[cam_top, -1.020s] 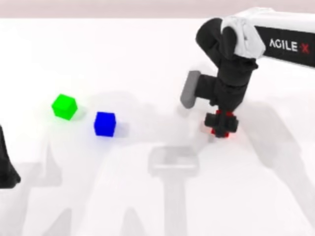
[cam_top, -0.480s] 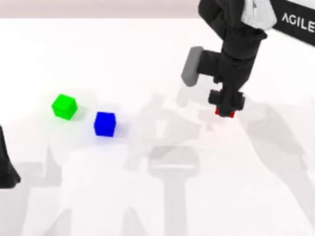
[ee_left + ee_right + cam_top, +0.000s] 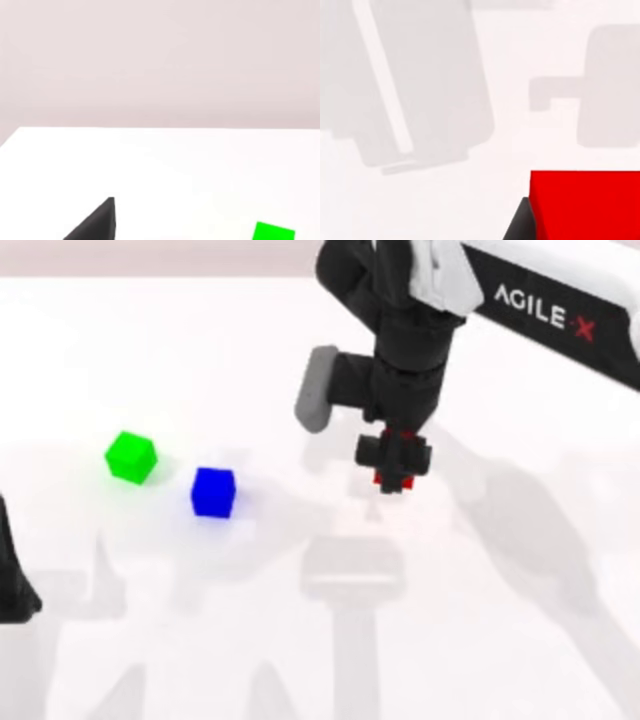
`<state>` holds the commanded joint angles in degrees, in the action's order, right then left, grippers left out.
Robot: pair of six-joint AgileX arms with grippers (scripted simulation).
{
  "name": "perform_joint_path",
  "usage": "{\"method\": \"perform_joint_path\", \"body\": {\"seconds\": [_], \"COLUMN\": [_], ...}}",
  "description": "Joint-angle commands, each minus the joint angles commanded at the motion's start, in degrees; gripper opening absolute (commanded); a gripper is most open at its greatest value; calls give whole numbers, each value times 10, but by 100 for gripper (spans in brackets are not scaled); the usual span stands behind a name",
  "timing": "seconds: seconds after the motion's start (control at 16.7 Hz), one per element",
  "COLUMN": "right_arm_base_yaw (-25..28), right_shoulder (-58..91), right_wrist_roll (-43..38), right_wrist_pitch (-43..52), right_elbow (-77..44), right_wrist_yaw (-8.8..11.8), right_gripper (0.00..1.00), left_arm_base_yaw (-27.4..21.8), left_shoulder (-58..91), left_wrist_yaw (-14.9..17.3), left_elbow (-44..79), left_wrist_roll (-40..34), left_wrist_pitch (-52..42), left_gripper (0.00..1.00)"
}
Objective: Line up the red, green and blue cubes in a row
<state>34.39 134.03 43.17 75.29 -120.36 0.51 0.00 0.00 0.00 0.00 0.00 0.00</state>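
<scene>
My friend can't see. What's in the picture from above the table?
The right gripper holds the red cube near the middle of the white table. The blue cube and green cube sit apart on the left.

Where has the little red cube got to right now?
The small bright red cube is held in the right gripper, just right of the table's middle in the top view, well to the right of the small blue cube.
</scene>
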Motion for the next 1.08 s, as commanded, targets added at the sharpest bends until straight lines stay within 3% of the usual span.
{"method": "perform_joint_path", "body": {"seconds": [0.42,0.84,1.08], "right_arm_base_yaw": [169,179,179], "right_shoulder": [72,73,69], "right_wrist_roll": [-60,-65,-67], "right_wrist_pitch": [84,80,-5], "right_elbow": [-156,-157,-69], "right_wrist_yaw": [-1,0,-1], "right_gripper": [0,0,0], "left_arm_base_yaw": [0,0,0], "left_shoulder": [0,0,0], "left_wrist_yaw": [0,0,0], "left_elbow": [0,0,0], "left_wrist_roll": [0,0,0], "left_wrist_pitch": [0,0,0], "left_gripper": [100,100,100]}}
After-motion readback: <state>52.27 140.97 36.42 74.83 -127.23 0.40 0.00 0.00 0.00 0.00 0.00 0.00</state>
